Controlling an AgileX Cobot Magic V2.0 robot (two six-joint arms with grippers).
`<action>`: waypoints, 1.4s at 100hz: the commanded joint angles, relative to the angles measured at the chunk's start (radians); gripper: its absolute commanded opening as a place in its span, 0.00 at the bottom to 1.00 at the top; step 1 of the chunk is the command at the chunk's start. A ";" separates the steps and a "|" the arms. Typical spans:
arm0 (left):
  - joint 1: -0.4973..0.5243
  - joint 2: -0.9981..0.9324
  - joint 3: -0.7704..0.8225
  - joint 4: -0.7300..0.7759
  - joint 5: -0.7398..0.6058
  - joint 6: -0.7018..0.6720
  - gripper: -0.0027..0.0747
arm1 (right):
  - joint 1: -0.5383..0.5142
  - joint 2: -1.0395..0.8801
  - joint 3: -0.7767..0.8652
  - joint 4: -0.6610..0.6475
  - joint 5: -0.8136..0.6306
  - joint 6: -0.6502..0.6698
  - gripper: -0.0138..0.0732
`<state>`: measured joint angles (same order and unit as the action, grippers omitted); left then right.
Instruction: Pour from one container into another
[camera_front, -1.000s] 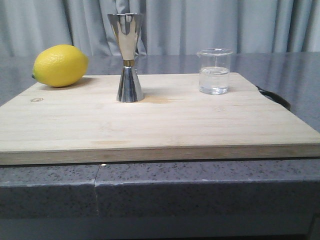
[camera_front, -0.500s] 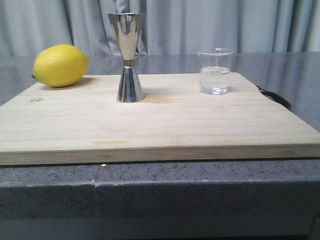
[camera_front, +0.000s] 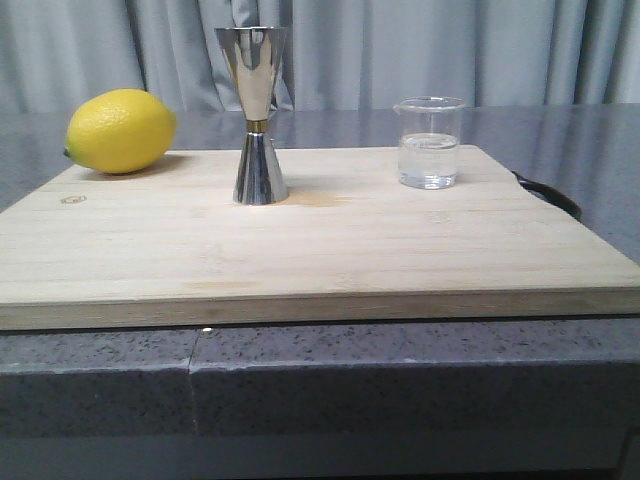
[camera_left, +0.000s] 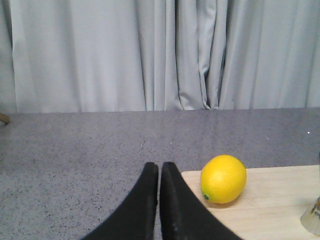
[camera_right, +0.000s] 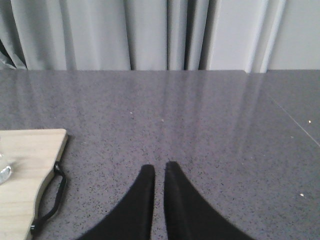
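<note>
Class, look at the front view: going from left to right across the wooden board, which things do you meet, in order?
Lemon → steel jigger → glass beaker holding clear liquid → black handle at the board's right edge.

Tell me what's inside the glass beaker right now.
The beaker holds clear liquid, filling roughly its lower half; nothing else shows through the glass. It stands upright on the wooden board.

Left claw (camera_left: 159, 170): two matte black fingers (camera_left: 145, 200), smooth and unmarked, broad at the lower edge of the frame and tapering upward to rounded tips; inner edges run nearly straight, outer edges curve outward.

Right claw (camera_right: 159, 171): two fingers (camera_right: 184, 205) of the same matte black finish and tapered, curved outline, with rounded tips. No cables, screws or markings visible on either. Neither arm appears in the front view.
</note>
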<state>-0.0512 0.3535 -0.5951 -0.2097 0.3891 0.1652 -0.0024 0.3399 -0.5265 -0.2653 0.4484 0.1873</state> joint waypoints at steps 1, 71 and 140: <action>0.002 0.026 -0.035 -0.009 -0.066 -0.003 0.01 | 0.002 0.027 -0.037 -0.029 -0.057 -0.011 0.18; 0.002 0.026 -0.035 -0.006 -0.077 -0.008 0.09 | 0.000 0.028 -0.037 -0.033 -0.062 -0.009 0.30; 0.002 0.026 -0.033 0.020 -0.171 -0.008 0.67 | -0.002 0.028 -0.037 -0.056 -0.069 -0.009 0.76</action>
<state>-0.0512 0.3638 -0.5951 -0.1688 0.3053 0.1652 -0.0024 0.3513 -0.5289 -0.3005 0.4590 0.1832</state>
